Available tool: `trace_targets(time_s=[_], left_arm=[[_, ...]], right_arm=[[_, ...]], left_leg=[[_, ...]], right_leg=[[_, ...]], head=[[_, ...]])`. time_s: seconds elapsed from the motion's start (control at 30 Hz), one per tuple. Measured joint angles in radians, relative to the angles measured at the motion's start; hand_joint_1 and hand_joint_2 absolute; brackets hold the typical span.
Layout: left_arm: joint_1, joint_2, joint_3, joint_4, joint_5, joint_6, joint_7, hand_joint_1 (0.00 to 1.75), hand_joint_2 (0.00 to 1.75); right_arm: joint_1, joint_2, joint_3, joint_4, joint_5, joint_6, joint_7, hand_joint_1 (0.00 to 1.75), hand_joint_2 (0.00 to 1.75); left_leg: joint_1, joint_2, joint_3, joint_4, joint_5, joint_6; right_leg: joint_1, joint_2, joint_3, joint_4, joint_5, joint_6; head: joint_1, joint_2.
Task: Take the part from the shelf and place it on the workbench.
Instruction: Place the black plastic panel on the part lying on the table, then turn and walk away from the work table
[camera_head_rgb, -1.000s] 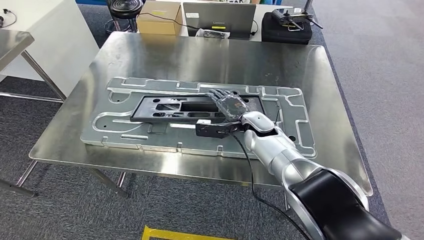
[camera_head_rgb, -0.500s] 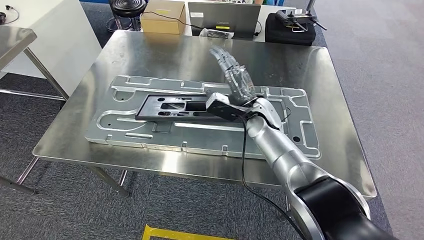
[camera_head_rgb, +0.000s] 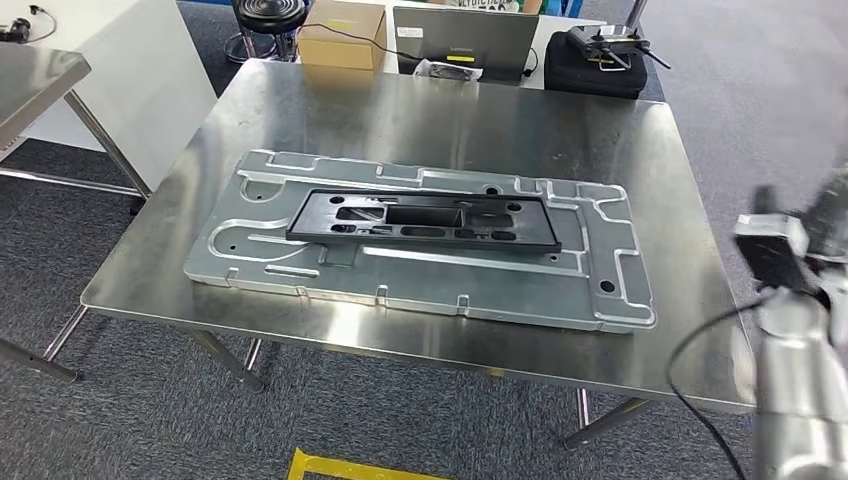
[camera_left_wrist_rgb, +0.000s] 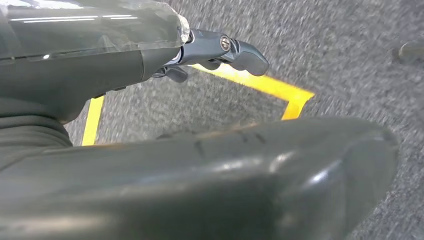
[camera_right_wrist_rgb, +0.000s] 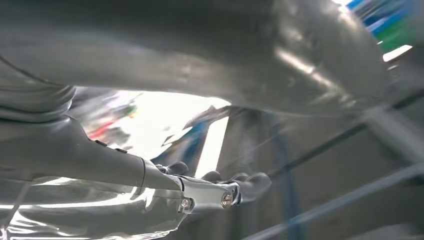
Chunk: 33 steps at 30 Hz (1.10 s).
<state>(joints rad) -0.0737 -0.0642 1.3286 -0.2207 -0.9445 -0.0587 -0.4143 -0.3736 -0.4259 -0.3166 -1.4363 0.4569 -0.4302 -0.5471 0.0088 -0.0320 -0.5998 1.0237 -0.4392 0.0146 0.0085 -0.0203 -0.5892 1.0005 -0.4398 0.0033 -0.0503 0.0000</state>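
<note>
The part (camera_head_rgb: 423, 221) lies on the plate (camera_head_rgb: 620, 275), which rests on the workbench (camera_head_rgb: 420, 110).

Grey laptop lid (camera_head_rgb: 466, 42) behind the bench (camera_head_rgb: 640, 160): small brand mark, too small to read. Cardboard box (camera_head_rgb: 345, 32) beside it: yellow label, lettering illegible. No other legible text.
</note>
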Motion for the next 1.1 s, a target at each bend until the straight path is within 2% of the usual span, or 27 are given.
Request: trace_targets(time_s=[0.07,0.17,0.2,0.23,0.27,0.37,0.4,0.43,0.5,0.53,0.57,0.6,0.67,0.7,0.73,0.77,0.8,0.83,0.87,0.9,0.93,0.97,1.03,1.07,1.1], left_arm=[[0.008,0.001,0.006,0.000,0.002,-0.004,-0.002,0.00,0.00],[0.011,0.002,0.010,0.000,0.003,-0.006,-0.004,0.00,0.00],[0.010,0.003,0.012,0.000,0.002,-0.007,-0.004,0.00,0.00],[0.010,0.003,0.012,0.000,0.001,-0.007,-0.005,0.00,0.00],[0.009,0.003,0.013,0.000,0.000,-0.007,-0.005,0.00,0.00],[0.008,0.005,0.013,0.000,-0.008,-0.008,-0.005,0.00,0.00],[0.007,0.005,0.013,0.000,-0.010,-0.009,-0.005,0.00,0.00],[0.005,0.006,0.013,0.000,-0.013,-0.010,-0.005,0.00,0.00],[0.003,0.005,0.013,0.000,-0.016,-0.011,-0.005,0.00,0.00],[0.002,0.004,0.013,0.000,-0.016,-0.011,-0.005,0.00,0.00],[0.001,0.003,0.013,0.000,-0.017,-0.011,-0.005,0.00,0.00],[0.000,0.002,0.013,0.000,-0.018,-0.011,-0.005,0.00,0.00],[0.000,0.001,0.013,0.000,-0.019,-0.011,-0.005,0.00,0.00],[0.001,0.000,0.013,0.000,-0.019,-0.011,-0.005,0.00,0.00],[0.001,-0.001,0.013,0.000,-0.018,-0.011,-0.005,0.00,0.00],[0.002,-0.003,0.013,0.000,-0.017,-0.011,-0.005,0.00,0.00],[0.002,-0.005,0.013,0.000,-0.016,-0.011,-0.005,0.00,0.00],[0.002,-0.008,0.013,0.000,-0.014,-0.011,-0.005,0.00,0.00],[0.001,-0.010,0.013,0.000,-0.013,-0.011,-0.005,0.00,0.00],[0.000,-0.013,0.013,0.000,-0.012,-0.011,-0.004,0.00,0.00],[0.000,-0.015,0.014,0.000,-0.011,-0.011,-0.004,0.00,0.00],[-0.001,-0.017,0.014,0.000,-0.011,-0.011,-0.004,0.00,0.00],[0.001,-0.019,0.015,0.000,-0.009,-0.010,-0.004,0.00,0.00],[0.003,-0.019,0.015,0.000,-0.008,-0.010,-0.004,0.00,0.00],[0.005,-0.020,0.016,0.000,-0.006,-0.009,-0.004,0.00,0.00]], right_arm=[[0.110,-0.037,-0.149,-0.022,-0.050,0.030,-0.037,0.00,0.00],[0.229,-0.055,-0.308,-0.046,-0.037,0.065,-0.044,0.00,0.00],[0.266,-0.055,-0.347,-0.052,-0.015,0.071,-0.034,0.00,0.00],[0.302,-0.053,-0.383,-0.057,0.010,0.078,-0.029,0.00,0.00],[0.335,-0.048,-0.421,-0.059,0.036,0.089,-0.031,0.00,0.00],[0.397,-0.009,-0.532,-0.057,0.121,0.126,-0.073,0.00,0.00],[0.407,0.012,-0.566,-0.054,0.154,0.134,-0.088,0.00,0.00],[0.414,0.036,-0.599,-0.047,0.188,0.140,-0.099,0.00,0.00],[0.425,0.081,-0.650,-0.028,0.244,0.150,-0.105,0.00,0.00],[0.430,0.105,-0.674,-0.015,0.261,0.157,-0.105,0.00,0.00],[0.434,0.127,-0.699,-0.002,0.271,0.163,-0.106,0.00,0.00],[0.437,0.148,-0.724,0.011,0.277,0.169,-0.106,0.00,0.00],[0.441,0.190,-0.769,0.041,0.292,0.178,-0.107,0.00,0.00],[0.442,0.209,-0.789,0.059,0.304,0.182,-0.107,0.00,0.00],[0.442,0.227,-0.807,0.078,0.319,0.184,-0.107,0.00,0.00],[0.442,0.242,-0.827,0.101,0.339,0.182,-0.107,0.00,0.00],[0.440,0.255,-0.846,0.126,0.360,0.178,-0.107,0.00,0.00],[0.434,0.267,-0.866,0.155,0.382,0.171,-0.107,0.00,0.00],[0.425,0.277,-0.887,0.189,0.404,0.164,-0.106,0.00,0.00],[0.417,0.286,-0.909,0.225,0.423,0.155,-0.106,0.00,0.00],[0.410,0.295,-0.930,0.261,0.437,0.147,-0.106,0.00,0.00],[0.405,0.304,-0.948,0.292,0.446,0.141,-0.107,0.00,0.00],[0.398,0.318,-0.976,0.345,0.455,0.138,-0.107,0.00,0.00],[0.393,0.324,-0.986,0.368,0.459,0.142,-0.105,0.00,0.00],[0.388,0.329,-0.996,0.391,0.463,0.147,-0.102,0.00,0.00]], left_leg=[[-0.002,0.007,-0.010,0.037,-0.032,-0.009],[0.001,0.020,-0.079,0.213,-0.133,-0.018],[0.002,0.022,-0.097,0.259,-0.151,-0.020],[0.002,0.023,-0.097,0.271,-0.152,-0.021],[0.002,0.024,-0.079,0.243,-0.135,-0.020],[-0.001,0.024,0.033,0.043,-0.058,-0.007],[-0.003,0.024,0.055,0.002,-0.047,-0.003],[-0.006,0.024,0.063,-0.016,-0.043,0.002],[-0.007,0.025,0.062,-0.022,-0.031,0.011],[-0.007,0.026,0.062,-0.029,-0.022,0.018],[-0.005,0.028,0.059,-0.037,-0.011,0.025],[-0.004,0.030,0.052,-0.043,0.000,0.030],[-0.005,0.031,0.031,-0.045,0.017,0.032],[-0.005,0.032,0.019,-0.044,0.025,0.031],[-0.005,0.032,0.007,-0.042,0.032,0.029],[-0.005,0.032,-0.006,-0.039,0.040,0.026],[-0.005,0.032,-0.018,-0.035,0.047,0.023],[-0.004,0.032,-0.029,-0.029,0.053,0.018],[-0.004,0.032,-0.039,-0.024,0.059,0.011],[-0.004,0.032,-0.042,-0.022,0.066,0.005],[-0.004,0.031,-0.044,-0.020,0.072,-0.002],[-0.003,0.031,-0.043,-0.022,0.080,-0.008],[-0.002,0.030,-0.047,-0.023,0.089,-0.022],[-0.001,0.029,-0.055,-0.011,0.070,-0.027],[0.000,0.029,-0.068,0.020,0.030,-0.031]], right_leg=[[-0.007,-0.007,0.010,-0.012,0.003,-0.008],[-0.012,-0.004,0.014,-0.016,0.005,-0.017],[-0.012,-0.002,0.013,-0.014,0.006,-0.017],[-0.012,-0.001,0.013,-0.012,0.006,-0.016],[-0.012,0.000,0.012,-0.010,0.006,-0.016],[-0.011,0.004,0.010,-0.003,0.005,-0.010],[-0.010,0.005,0.009,-0.001,0.006,-0.005],[-0.010,0.006,0.009,-0.001,0.008,0.001],[-0.012,0.008,0.009,-0.003,0.014,0.014],[-0.014,0.010,0.007,0.001,0.007,0.020],[-0.017,0.012,-0.001,0.020,-0.015,0.025],[-0.020,0.014,-0.016,0.058,-0.054,0.030],[-0.025,0.016,-0.054,0.178,-0.148,0.038],[-0.027,0.017,-0.066,0.232,-0.176,0.042],[-0.030,0.017,-0.063,0.259,-0.183,0.045],[-0.033,0.016,-0.043,0.251,-0.168,0.047],[-0.036,0.016,-0.005,0.207,-0.140,0.048],[-0.039,0.016,0.048,0.137,-0.117,0.049],[-0.037,0.017,0.097,0.063,-0.106,0.047],[-0.035,0.020,0.131,0.010,-0.101,0.041],[-0.031,0.022,0.150,-0.022,-0.105,0.033],[-0.026,0.024,0.151,-0.029,-0.105,0.024],[-0.027,0.024,0.136,-0.027,-0.090,0.007],[-0.028,0.023,0.123,-0.026,-0.079,-0.003],[-0.029,0.022,0.109,-0.027,-0.066,-0.011]], head=[[0.000,0.000],[0.000,0.000],[0.000,0.000],[0.000,0.000],[0.000,0.000],[0.000,0.000],[0.000,0.000],[0.000,0.000],[0.000,0.000],[0.000,0.000],[0.000,0.000],[0.000,0.000],[0.000,0.000],[0.000,0.000],[0.000,0.000],[0.000,0.000],[0.000,0.000],[0.000,0.000],[0.000,0.000],[0.000,0.000],[0.000,0.000],[0.000,0.000],[0.000,0.000],[0.000,0.000],[0.000,0.000]])
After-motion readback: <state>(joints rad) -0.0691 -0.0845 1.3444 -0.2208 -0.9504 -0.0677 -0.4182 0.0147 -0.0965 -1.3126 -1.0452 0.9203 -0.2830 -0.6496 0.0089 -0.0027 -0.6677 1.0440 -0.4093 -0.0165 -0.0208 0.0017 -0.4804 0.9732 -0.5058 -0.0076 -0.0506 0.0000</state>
